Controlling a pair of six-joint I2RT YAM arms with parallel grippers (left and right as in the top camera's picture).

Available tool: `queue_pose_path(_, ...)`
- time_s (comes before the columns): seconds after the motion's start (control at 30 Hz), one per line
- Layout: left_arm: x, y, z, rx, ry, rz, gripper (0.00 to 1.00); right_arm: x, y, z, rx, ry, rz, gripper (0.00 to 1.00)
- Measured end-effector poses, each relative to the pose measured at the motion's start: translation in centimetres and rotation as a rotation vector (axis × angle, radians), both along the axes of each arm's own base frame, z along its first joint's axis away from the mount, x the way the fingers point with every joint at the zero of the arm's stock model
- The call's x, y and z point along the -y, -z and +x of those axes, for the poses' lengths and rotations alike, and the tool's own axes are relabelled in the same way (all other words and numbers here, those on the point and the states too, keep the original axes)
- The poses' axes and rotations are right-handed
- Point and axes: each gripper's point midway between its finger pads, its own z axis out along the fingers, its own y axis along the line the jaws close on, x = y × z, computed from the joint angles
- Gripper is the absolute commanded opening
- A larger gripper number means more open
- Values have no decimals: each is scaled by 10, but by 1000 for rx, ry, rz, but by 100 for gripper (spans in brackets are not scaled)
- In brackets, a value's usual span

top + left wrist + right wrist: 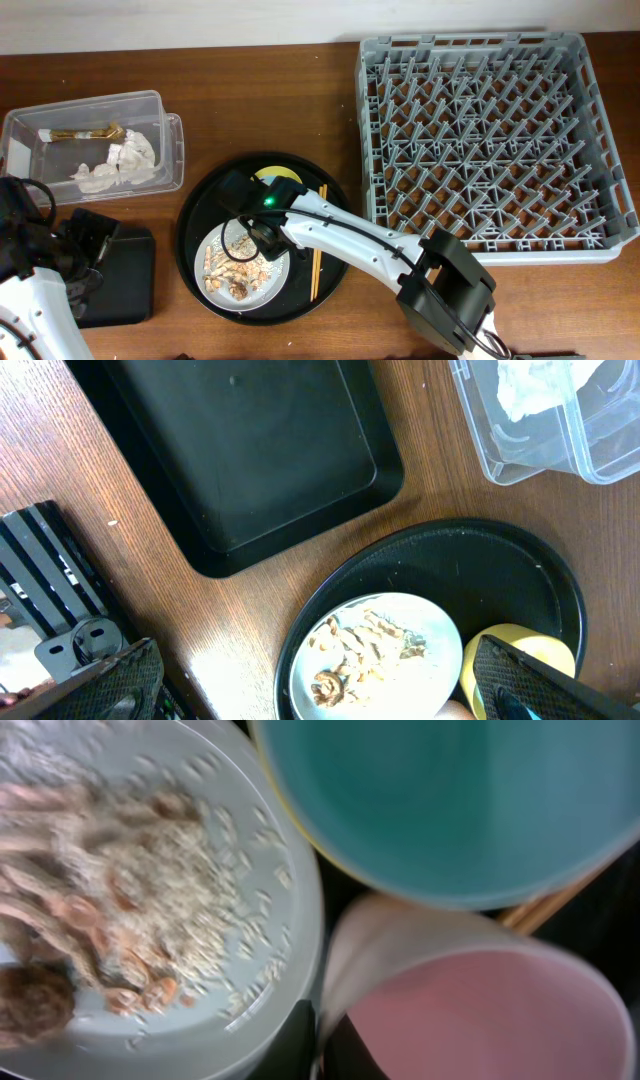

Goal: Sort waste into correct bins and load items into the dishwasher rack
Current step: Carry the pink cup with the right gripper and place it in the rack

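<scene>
In the table's (300,60) far left corner, the clear tub (170,150) holds napkins (125,160) and a wrapper (80,133). Nearer, the left end effector (315,660) is spread wide and holds nothing beside the shallow black tray (250,450). On the round tray (193,218), the right end effector (245,200) hangs just beyond the plate (440,655) of scraps (240,270), close over the pink cup (480,1010) and light-blue cup (440,810); it is nearly shut. The rack (480,140) lies rightmost.

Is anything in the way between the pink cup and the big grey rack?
Nothing tall. The pink cup sits on the round tray; flat chopsticks lie toward the rack, then bare table. It only needs lifting over the tray rim and rack wall.
</scene>
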Motion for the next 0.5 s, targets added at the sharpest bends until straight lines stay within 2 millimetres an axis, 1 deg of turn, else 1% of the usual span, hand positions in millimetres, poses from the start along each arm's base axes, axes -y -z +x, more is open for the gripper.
queue_pose_path(0.03, 0, 0, 0, 0, 0, 0, 99, 4, -1, -3, -14, 0, -19, 4)
queue_pose_path(0.07, 0, 0, 0, 0, 0, 0, 99, 10, -7, -7, -32, 2, -43, 4)
queue_pose_path(0.1, 0, 0, 0, 0, 0, 0, 99, 13, -21, -6, -38, 10, -51, 4)
queue_pose_path(0.13, 0, 0, 0, -1, 0, 0, 99, 11, -42, 1, -23, 22, -25, 4)
queue_pose_path(0.2, 0, 0, 0, -2, 0, -1, 99, 32, -100, 27, -14, 85, 41, 4)
queue_pose_path(0.23, 0, 0, 0, -1, 0, -1, 99, 42, -124, 40, -39, 93, 115, 4)
queue_pose_path(0.27, 0, 0, 0, 0, 0, 1, 99, 56, -153, 64, -40, 113, 231, 4)
queue_pose_path(0.3, 0, 0, 0, 0, 1, 1, 99, 80, -175, 86, -50, 150, 345, 4)
queue_pose_path(0.33, 0, 0, 0, 0, 0, 0, 99, 104, -187, 103, -58, 188, 423, 4)
queue_pose_path(0.37, 0, 0, 0, -1, 0, 0, 99, 142, -196, 126, -84, 257, 537, 4)
queue_pose_path(0.4, 0, 0, 0, -1, 0, 0, 99, 186, -201, 148, -74, 336, 614, 4)
queue_pose_path(0.43, 0, 0, 0, -1, 0, -1, 99, 235, -206, 165, -46, 380, 719, 4)
queue_pose_path(0.47, 0, 0, 0, 0, 0, 0, 99, 266, -209, 172, -33, 390, 812, 4)
queue_pose_path(0.5, 0, 0, 0, 0, 0, 1, 99, 287, -208, 177, -29, 390, 910, 5)
